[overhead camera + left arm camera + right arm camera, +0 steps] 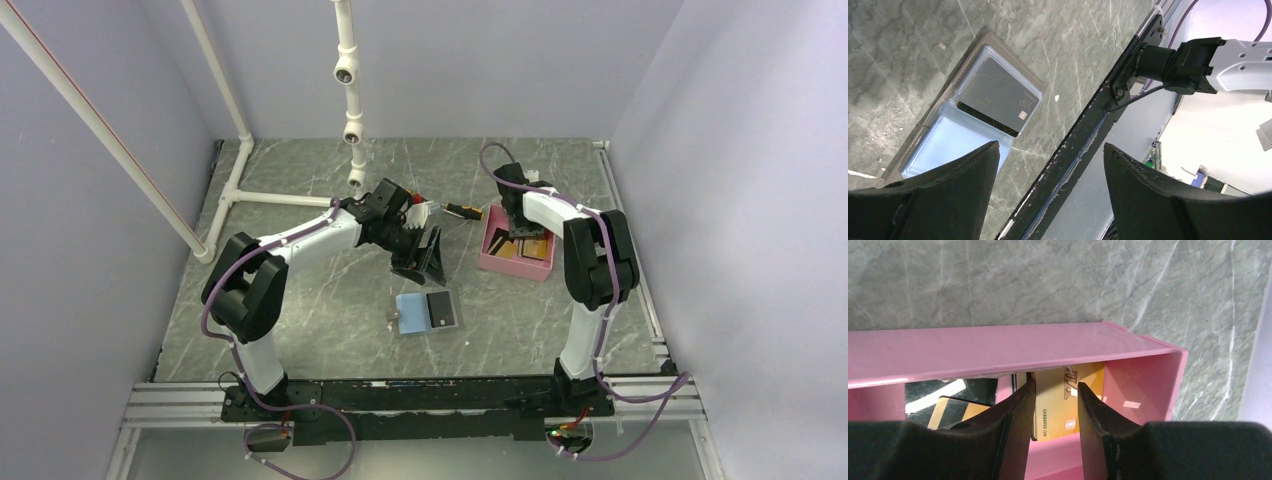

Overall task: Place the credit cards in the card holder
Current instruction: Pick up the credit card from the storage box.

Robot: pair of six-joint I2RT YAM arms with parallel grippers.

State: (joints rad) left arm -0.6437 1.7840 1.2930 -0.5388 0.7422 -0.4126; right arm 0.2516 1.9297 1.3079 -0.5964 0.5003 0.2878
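The grey card holder (428,313) lies open on the table, light blue inside, with a dark grey card (439,305) in its right pocket. In the left wrist view the card holder (948,147) and this dark VIP card (998,97) show below. My left gripper (425,255) (1050,147) hangs open and empty above and behind the holder. My right gripper (525,232) (1055,390) is down inside the pink tray (500,262), jaws a little apart over a tan credit card (1093,380) lying on the tray floor. Another tan and black card (955,410) lies to its left.
A screwdriver with an orange and black handle (462,211) lies to the left of the tray. White pipes (240,150) stand at the back left. The pink tray's far wall (998,347) rises just ahead of the right fingers. The black rail (1083,130) runs along the table's near edge.
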